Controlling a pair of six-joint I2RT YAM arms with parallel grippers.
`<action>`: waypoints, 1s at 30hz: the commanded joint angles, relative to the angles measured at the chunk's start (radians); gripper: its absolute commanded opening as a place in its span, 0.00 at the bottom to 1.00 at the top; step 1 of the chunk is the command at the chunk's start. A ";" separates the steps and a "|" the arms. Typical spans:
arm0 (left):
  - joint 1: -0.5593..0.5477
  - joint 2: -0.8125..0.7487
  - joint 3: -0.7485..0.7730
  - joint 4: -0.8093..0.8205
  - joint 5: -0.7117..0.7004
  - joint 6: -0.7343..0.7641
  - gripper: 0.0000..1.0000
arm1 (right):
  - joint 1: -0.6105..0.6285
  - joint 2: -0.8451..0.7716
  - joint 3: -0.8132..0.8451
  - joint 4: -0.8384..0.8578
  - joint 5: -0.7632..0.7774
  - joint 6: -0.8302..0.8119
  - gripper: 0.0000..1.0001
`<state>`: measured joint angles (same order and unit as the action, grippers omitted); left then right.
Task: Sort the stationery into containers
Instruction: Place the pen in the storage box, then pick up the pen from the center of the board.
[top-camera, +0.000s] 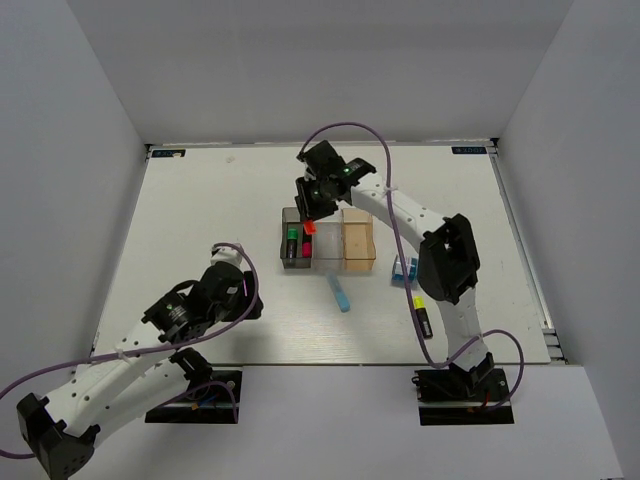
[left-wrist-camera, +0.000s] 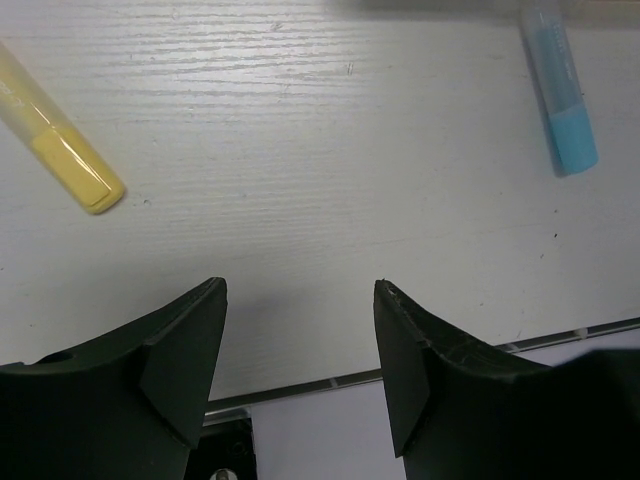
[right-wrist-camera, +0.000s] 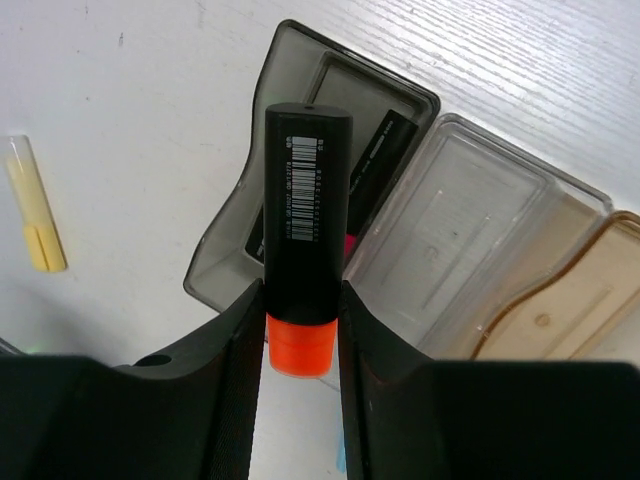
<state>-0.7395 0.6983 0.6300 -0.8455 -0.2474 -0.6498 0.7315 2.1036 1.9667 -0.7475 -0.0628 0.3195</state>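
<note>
Orange highlighter (right-wrist-camera: 305, 220) clamped in right gripper (right-wrist-camera: 300, 300), orange end between the fingers, over grey bin (right-wrist-camera: 215, 268) at left end of the row. Pink highlighter (right-wrist-camera: 378, 160) lies inside it. Clear bin (right-wrist-camera: 470, 200) next right, orange bin (right-wrist-camera: 590, 290) after. Blue stick (top-camera: 340, 293) on table (left-wrist-camera: 300, 150) just near of bins. Left gripper (left-wrist-camera: 300, 310) jaws apart, empty, near-left, yellow stick (left-wrist-camera: 65, 150) close by
</note>
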 joint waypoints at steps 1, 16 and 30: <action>-0.004 -0.006 -0.012 0.003 -0.012 -0.017 0.71 | 0.026 0.047 0.011 0.053 0.028 0.099 0.00; -0.004 -0.048 -0.029 -0.004 -0.001 -0.027 0.71 | 0.049 0.066 0.020 0.089 -0.038 0.093 0.50; -0.145 0.317 0.172 0.282 0.128 0.024 0.00 | 0.001 -0.477 -0.524 0.341 0.338 -0.266 0.00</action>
<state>-0.8124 0.9195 0.6827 -0.7021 -0.1547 -0.6495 0.7765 1.7470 1.5696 -0.5240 0.0593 0.1764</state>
